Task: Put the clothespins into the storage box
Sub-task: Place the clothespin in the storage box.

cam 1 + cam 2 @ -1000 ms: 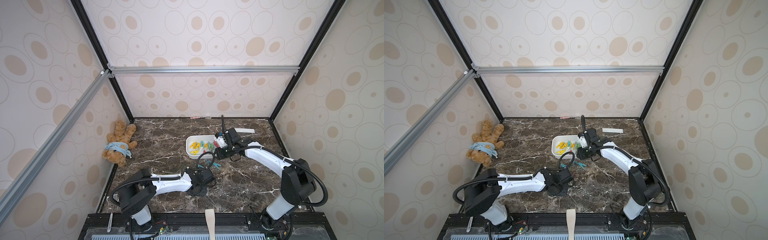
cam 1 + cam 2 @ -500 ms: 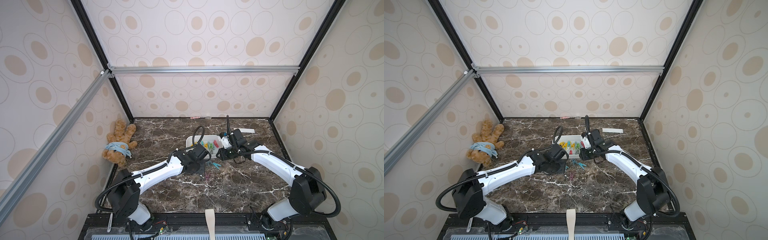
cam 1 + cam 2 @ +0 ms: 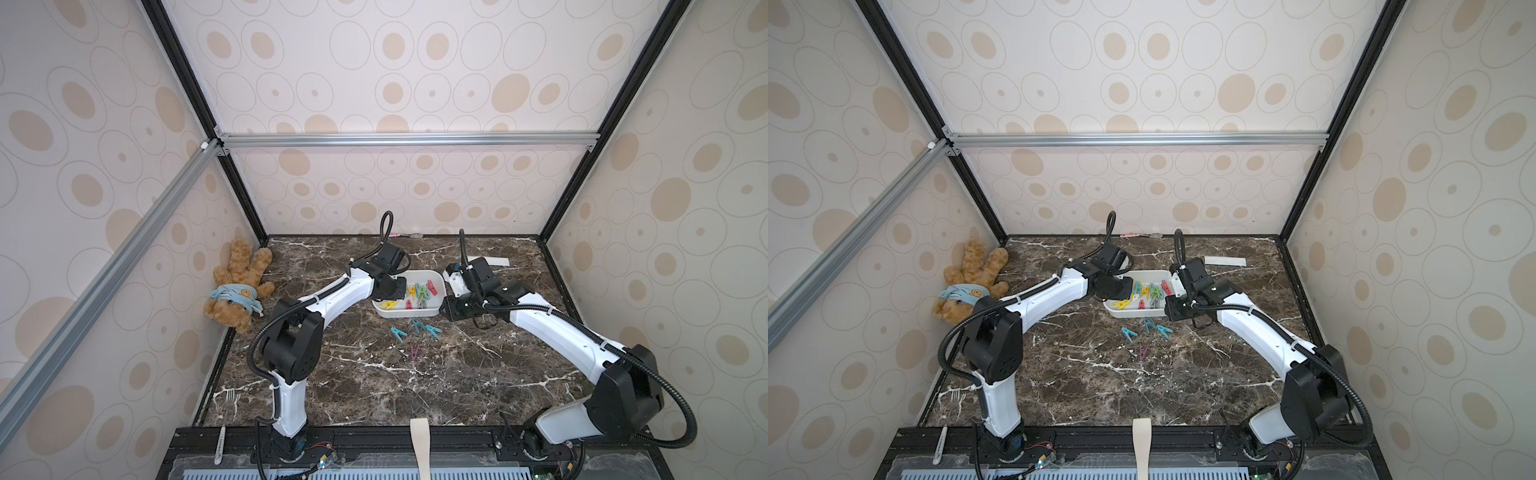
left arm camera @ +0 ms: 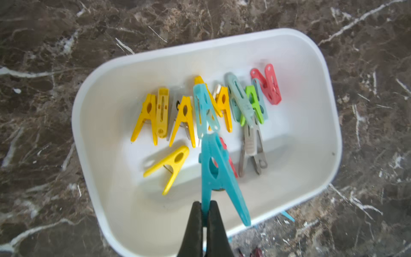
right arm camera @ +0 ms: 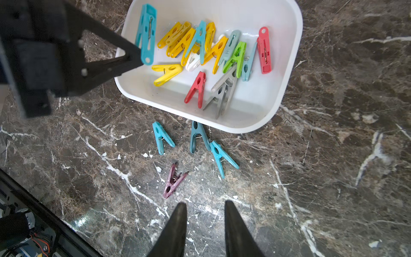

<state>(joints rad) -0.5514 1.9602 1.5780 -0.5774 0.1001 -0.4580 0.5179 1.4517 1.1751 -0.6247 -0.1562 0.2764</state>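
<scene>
- A teddy bear lies by the desk's left edge, well apart from the work.
- The left gripper is clamped tight on the very tip of one leg of a teal clothespin and hangs over the left end of the storage box. Pinched that far out, the pin should drop clear once the fingers part, I judge. Its long axis runs on from the fingers, with the nose leading toward the pile and the free leg splayed aside.
- The storage box sits toward the desk's back edge, about mid-width, long side across the desk. Inside, a dozen or so clothespins lie heaped, most with their long axes across the box's short way.
- Just in front of the box's near wall, three teal pins lie flat on the desk, noses toward the box. A purple pin lies nearer the front edge, nose pointing away from the box.
- The right gripper is partly open and holds nothing. It hovers over bare desk just beside the purple pin, likely placed for the next pick.
</scene>
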